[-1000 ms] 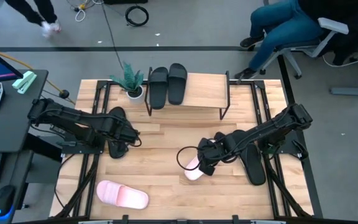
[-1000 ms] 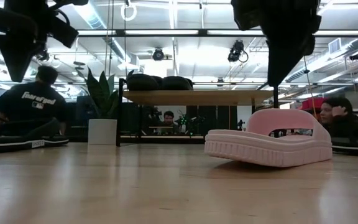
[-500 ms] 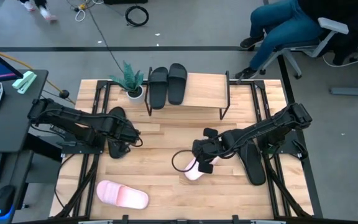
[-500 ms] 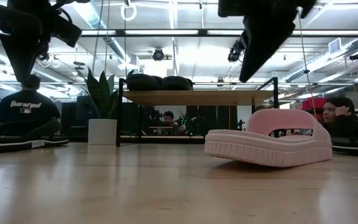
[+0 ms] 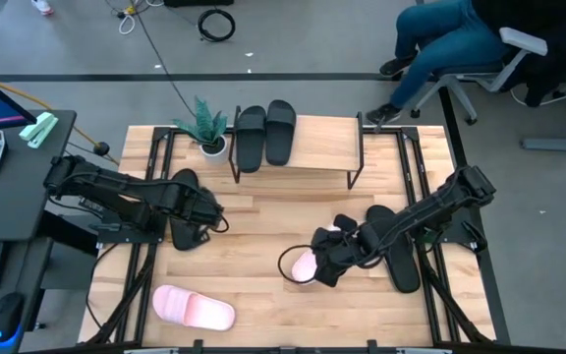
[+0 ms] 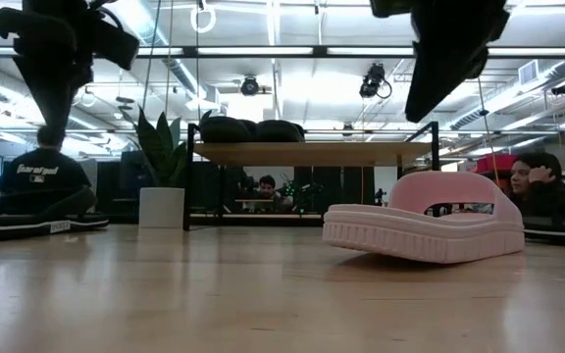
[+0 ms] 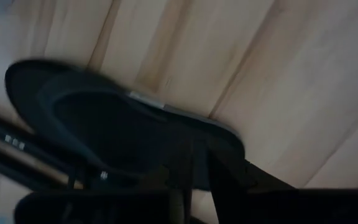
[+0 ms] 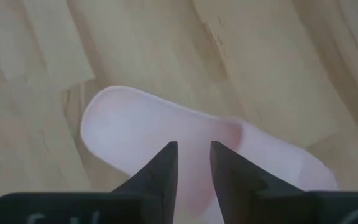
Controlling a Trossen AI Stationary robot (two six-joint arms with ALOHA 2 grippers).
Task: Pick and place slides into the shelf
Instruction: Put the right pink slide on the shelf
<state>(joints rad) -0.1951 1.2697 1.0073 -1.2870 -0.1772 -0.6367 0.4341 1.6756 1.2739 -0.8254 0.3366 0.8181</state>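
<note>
My right gripper (image 5: 324,267) hangs above the pink slide (image 5: 306,265) that lies in the middle of the table (image 5: 263,221), a little toward my right side. In the right wrist view my two dark fingers (image 8: 160,171) stand close to each other with only a narrow gap between them, and they point down at the pink slide (image 8: 166,134) without touching it. They hold nothing. In the low view this slide (image 6: 425,227) rests on the wood and my gripper is clearly higher than it.

My left gripper (image 5: 199,224) is over a black slide (image 5: 183,211) at the left edge of the table. The left wrist view shows this black slide (image 7: 117,118) just in front of my fingers, but I cannot tell if they are spread or pressed together.

The shelf (image 5: 312,143) stands at the far side of the table, and two black slides (image 5: 264,133) lie side by side on the left part of its top board. One more black slide lies near the right edge of the table, under my right arm. A second pink slide (image 5: 194,308) lies at the near left corner. A small plant in a white pot (image 5: 210,133) stands just beside the shelf, on its left.
</note>
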